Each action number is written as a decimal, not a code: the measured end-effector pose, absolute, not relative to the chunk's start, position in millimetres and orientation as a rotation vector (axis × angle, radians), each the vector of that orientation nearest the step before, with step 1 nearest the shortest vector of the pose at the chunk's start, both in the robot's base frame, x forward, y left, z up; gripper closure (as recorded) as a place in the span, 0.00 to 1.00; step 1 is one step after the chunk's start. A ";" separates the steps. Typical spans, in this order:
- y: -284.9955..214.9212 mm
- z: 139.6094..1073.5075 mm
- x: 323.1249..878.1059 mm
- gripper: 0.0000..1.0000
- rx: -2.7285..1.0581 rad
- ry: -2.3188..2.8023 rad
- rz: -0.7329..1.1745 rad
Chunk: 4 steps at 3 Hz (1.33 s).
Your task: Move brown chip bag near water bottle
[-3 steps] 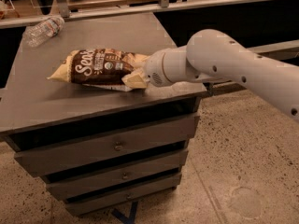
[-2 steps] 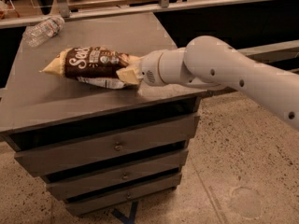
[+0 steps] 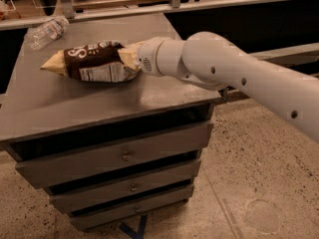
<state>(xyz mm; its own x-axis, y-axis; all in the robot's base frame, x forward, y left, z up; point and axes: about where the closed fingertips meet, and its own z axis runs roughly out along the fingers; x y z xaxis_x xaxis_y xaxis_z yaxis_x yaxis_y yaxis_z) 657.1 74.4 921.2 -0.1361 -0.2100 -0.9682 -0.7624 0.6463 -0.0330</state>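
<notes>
**Carry step in hand: brown chip bag (image 3: 94,61) gripped at one end, short of the water bottle (image 3: 47,31).**

The gripper (image 3: 130,58) sits over the middle of the grey cabinet top (image 3: 99,108), jaws closed narrowly on the bag's pale right end. The bag extends to the gripper's left, and whether it rests on the surface or hangs just above it cannot be told. Its long axis runs left-right, with the free pale tip pointing left and slightly toward the near edge. The bottle lies on its side at the far-left corner, apart from the bag. Judgement: carry the bag toward that corner, keep it low, stop with the free tip beside the bottle without nudging it off the edge, then release.
</notes>
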 end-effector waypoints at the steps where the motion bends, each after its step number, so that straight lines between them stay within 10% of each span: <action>1: 78.0 936.8 678.9 1.00 -0.766 1.643 0.512; 4: 75.0 963.6 724.2 1.00 -0.655 1.571 0.315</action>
<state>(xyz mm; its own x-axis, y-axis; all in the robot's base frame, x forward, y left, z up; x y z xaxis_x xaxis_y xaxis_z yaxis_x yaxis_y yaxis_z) 724.2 75.0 963.6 0.0064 -0.2188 -0.9757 -0.5776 0.7957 -0.1822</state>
